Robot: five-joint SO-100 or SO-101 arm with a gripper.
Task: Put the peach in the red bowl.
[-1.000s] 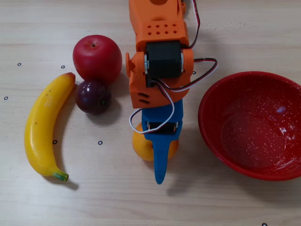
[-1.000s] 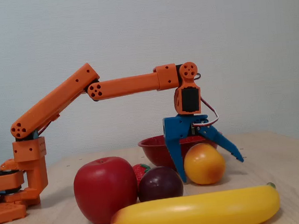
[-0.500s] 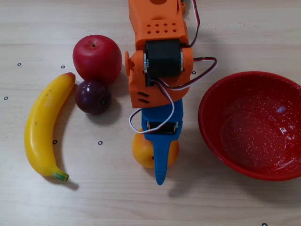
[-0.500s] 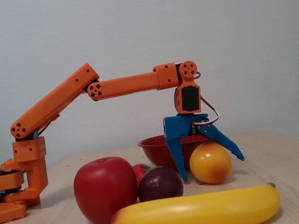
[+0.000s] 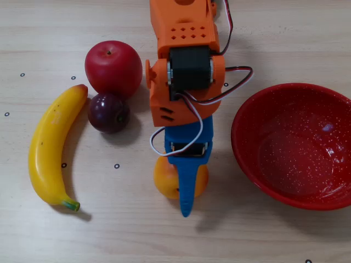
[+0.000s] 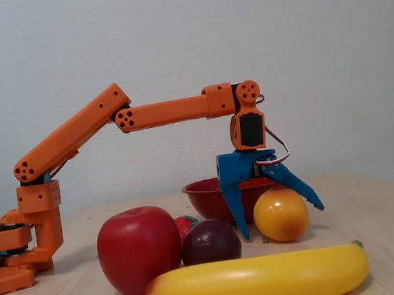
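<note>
The peach (image 5: pixel 163 178) lies on the table just below the arm in the overhead view, partly covered by the blue finger. In the fixed view the peach (image 6: pixel 280 214) sits between the two spread blue fingers. My gripper (image 6: pixel 283 221) is open and straddles it: one finger stands close at its left, the other slants over its upper right. From above, my gripper (image 5: pixel 181 186) points down the picture. The red bowl (image 5: pixel 258 120) stands to the right of the peach there, empty. In the fixed view the red bowl (image 6: pixel 204 195) shows behind the gripper.
A red apple (image 5: pixel 113 67), a dark plum (image 5: pixel 108 112) and a banana (image 5: pixel 50 145) lie to the left of the arm in the overhead view. In the fixed view the banana (image 6: pixel 264 278) crosses the foreground. The orange arm base (image 6: pixel 25 238) is at the left.
The peach has shifted a little, to the right in the fixed view and down in the overhead view. The gripper has followed slightly and stays spread around it.
</note>
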